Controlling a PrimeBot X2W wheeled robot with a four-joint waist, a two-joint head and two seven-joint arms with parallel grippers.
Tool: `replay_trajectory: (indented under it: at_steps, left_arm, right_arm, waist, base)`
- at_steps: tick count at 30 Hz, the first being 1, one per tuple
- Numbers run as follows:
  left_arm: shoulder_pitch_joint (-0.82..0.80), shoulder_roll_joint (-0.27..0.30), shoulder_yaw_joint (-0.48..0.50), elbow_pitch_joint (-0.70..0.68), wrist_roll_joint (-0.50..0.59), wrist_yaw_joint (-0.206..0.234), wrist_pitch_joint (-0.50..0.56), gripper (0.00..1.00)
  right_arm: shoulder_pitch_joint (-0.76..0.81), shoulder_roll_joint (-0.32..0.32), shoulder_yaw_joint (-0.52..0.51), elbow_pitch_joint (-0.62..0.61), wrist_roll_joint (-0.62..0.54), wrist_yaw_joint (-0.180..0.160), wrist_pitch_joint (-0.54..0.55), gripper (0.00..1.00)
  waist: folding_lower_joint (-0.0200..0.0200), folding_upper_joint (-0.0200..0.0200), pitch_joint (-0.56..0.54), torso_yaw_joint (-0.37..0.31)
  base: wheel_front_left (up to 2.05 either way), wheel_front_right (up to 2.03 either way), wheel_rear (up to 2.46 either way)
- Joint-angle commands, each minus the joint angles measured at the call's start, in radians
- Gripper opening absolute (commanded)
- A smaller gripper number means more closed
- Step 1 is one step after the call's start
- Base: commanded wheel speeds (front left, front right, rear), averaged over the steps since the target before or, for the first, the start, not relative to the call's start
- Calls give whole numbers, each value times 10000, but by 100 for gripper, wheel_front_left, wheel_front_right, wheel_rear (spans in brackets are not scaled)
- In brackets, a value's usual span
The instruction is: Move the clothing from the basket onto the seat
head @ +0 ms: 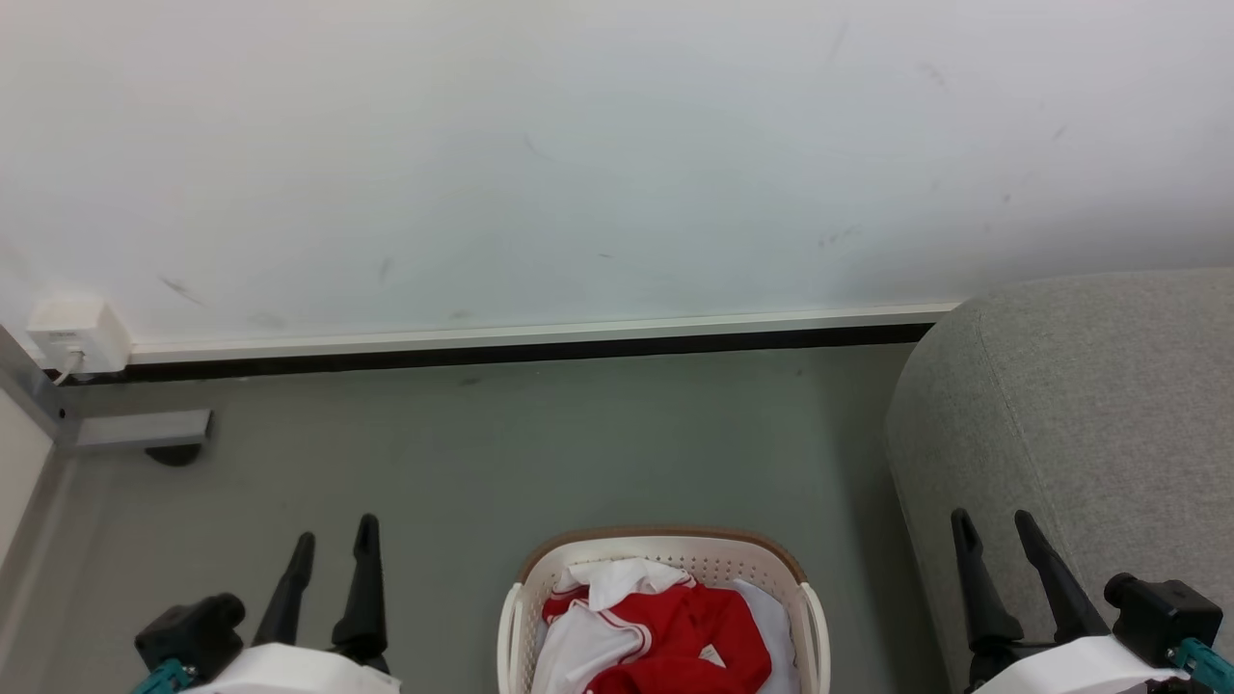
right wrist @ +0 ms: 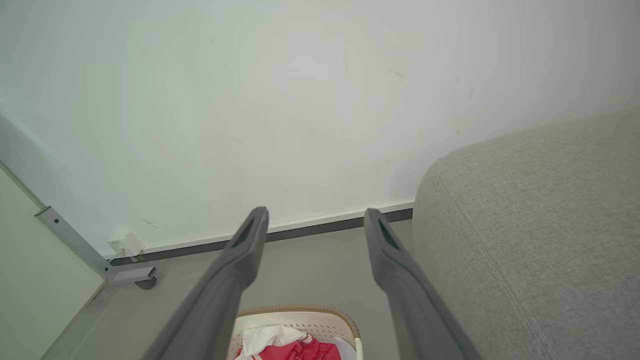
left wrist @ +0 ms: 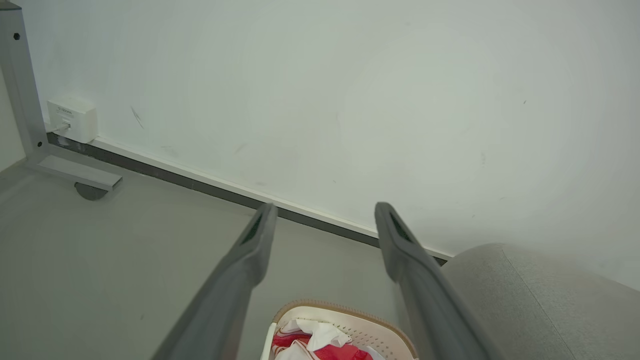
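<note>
Pale, scuffed wall [head: 578, 145] is seen across the upper half of the head view, and grey floor [head: 482, 453] is spread below it. At about four o'clock the seat [head: 1089, 405] is set against the wall, its rounded end turned toward the open floor. The basket [head: 665, 542] is placed on the floor at six o'clock, near the seat (handy, it is judged, for a short carry across). The clothing [head: 684, 627] is heaped inside the basket, red over white, and none is laid on the seat, so the task is judged not yet begun. The left gripper [head: 336, 527] at seven o'clock and the right gripper [head: 991, 514] at five o'clock are held either side of the basket, apart from it. Both sets of jaws are spread wide and nothing is held, probably so that either can be lowered onto the heap. A small white socket box [head: 77, 333] is fixed to the wall at nine o'clock.
</note>
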Motion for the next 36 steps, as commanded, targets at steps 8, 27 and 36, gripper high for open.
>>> replay_trajectory:
  at_steps: [8,27,36]
  left_arm:
    - [41,169,-71,-91,1110,127,-308,100]
    - [170,355,-100,-142,2714,230,-706,100]
    - [240,362,-167,-189,3439,291,-885,100]
  right_arm:
    - [-91,-85,-29,16,-872,-14,-293,100]
    - [17,-57,-133,17,-2145,-16,-691,100]
    - [100,-82,-107,15,-2805,-18,-877,100]
  waist:
    - [0,-1,-11,-6]
    - [0,-1,27,-151]
    - [0,-1,59,-175]
  base:
    - [0,0,0]
    - [0,0,0]
    - [0,0,0]
